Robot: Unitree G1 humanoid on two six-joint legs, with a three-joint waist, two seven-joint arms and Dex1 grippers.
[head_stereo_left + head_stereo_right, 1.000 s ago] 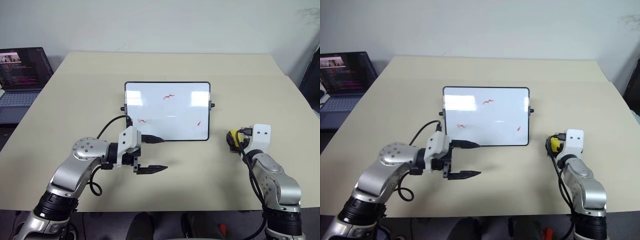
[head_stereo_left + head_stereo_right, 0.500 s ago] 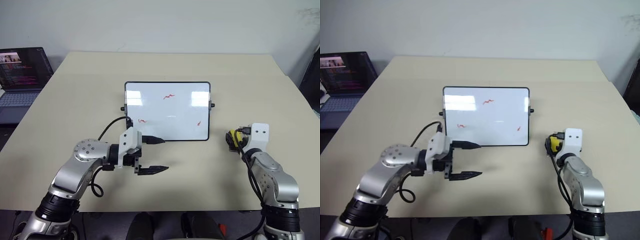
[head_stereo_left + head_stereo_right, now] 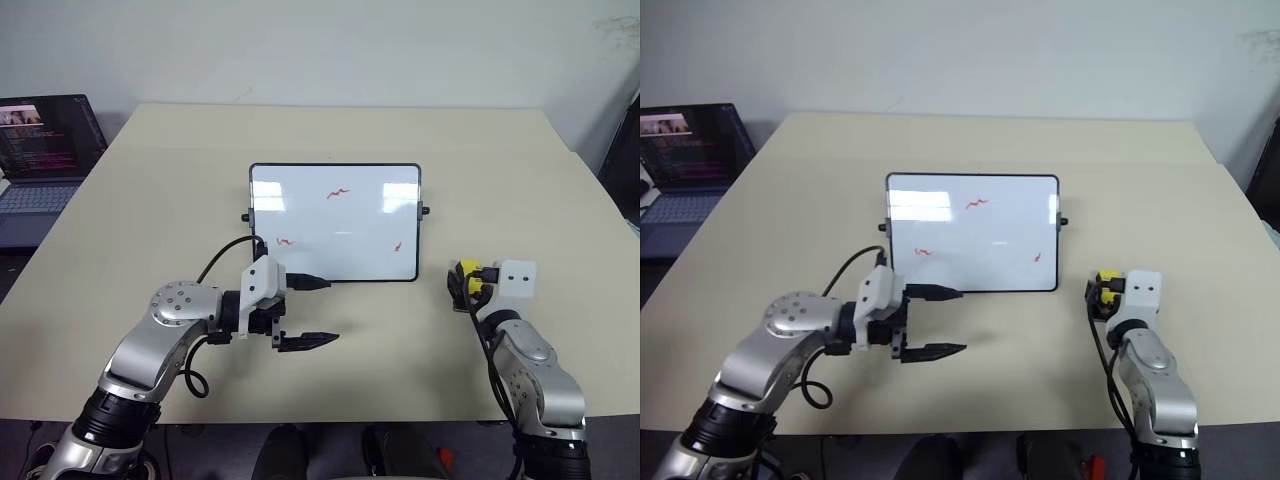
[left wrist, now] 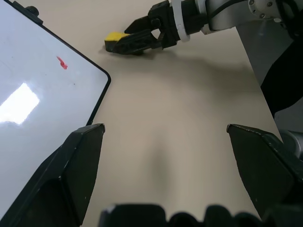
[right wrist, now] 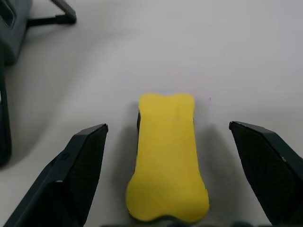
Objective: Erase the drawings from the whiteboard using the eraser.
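Nothing is wiped yet: three red drawings [image 3: 338, 193] are left on the whiteboard [image 3: 300, 222]. The eraser [image 5: 166, 156], at the board's 3 o'clock on the bench [image 3: 400, 340], sits ungrabbed between the right hand's [image 5: 168, 177] wide-open fingers. The left hand [image 3: 310, 311] is open and empty.

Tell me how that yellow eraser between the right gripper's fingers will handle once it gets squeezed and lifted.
The eraser looks like a soft sponge block, so it will probably give a little under the fingers and weigh little. Its waisted, oblong shape lies lengthwise between the open right gripper, so a squeeze across the narrow middle should seat well. Lying flat on the table, it seems unlikely to roll.
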